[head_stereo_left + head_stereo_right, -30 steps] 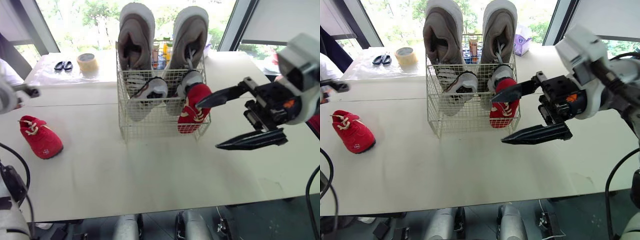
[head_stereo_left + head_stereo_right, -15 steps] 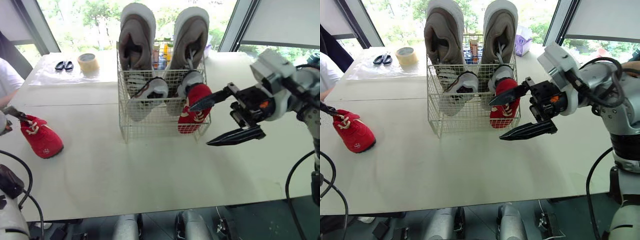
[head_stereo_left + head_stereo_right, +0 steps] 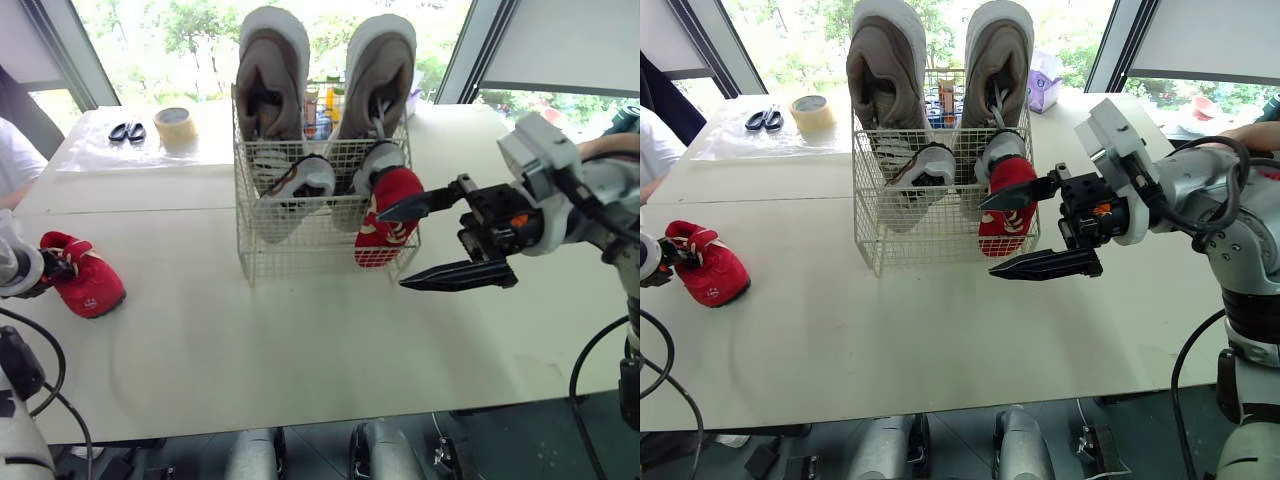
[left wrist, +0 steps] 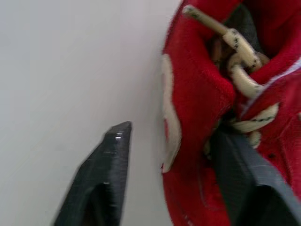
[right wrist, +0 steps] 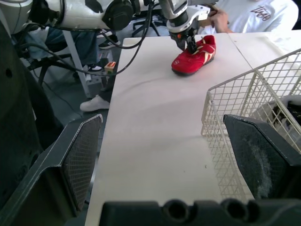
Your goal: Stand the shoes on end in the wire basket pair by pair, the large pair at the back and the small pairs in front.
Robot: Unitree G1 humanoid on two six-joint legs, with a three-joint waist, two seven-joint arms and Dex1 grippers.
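A wire basket (image 3: 320, 250) stands mid-table. Two large grey shoes (image 3: 270, 80) stand on end at its back. Two small grey-white shoes (image 3: 300, 180) and one red shoe (image 3: 385, 220) stand in front. The other red shoe (image 3: 85, 278) lies at the table's left edge. My left gripper (image 3: 55, 266) is at its laces; in the left wrist view one finger (image 4: 244, 179) is inside the shoe (image 4: 202, 94) and the other (image 4: 113, 174) outside, a gap showing. My right gripper (image 3: 394, 248) hangs open by the basket's front right corner, holding nothing.
A tape roll (image 3: 177, 125) and scissors (image 3: 127, 131) lie at the back left. A tissue box (image 3: 1045, 88) sits behind the basket's right side. A person in a white shirt (image 3: 12, 160) stands at the left edge. Bare tabletop spreads in front of the basket.
My left gripper came down from above the table onto the red shoe's laces. My right gripper shifted left and slightly lower, toward the basket's front corner, still open.
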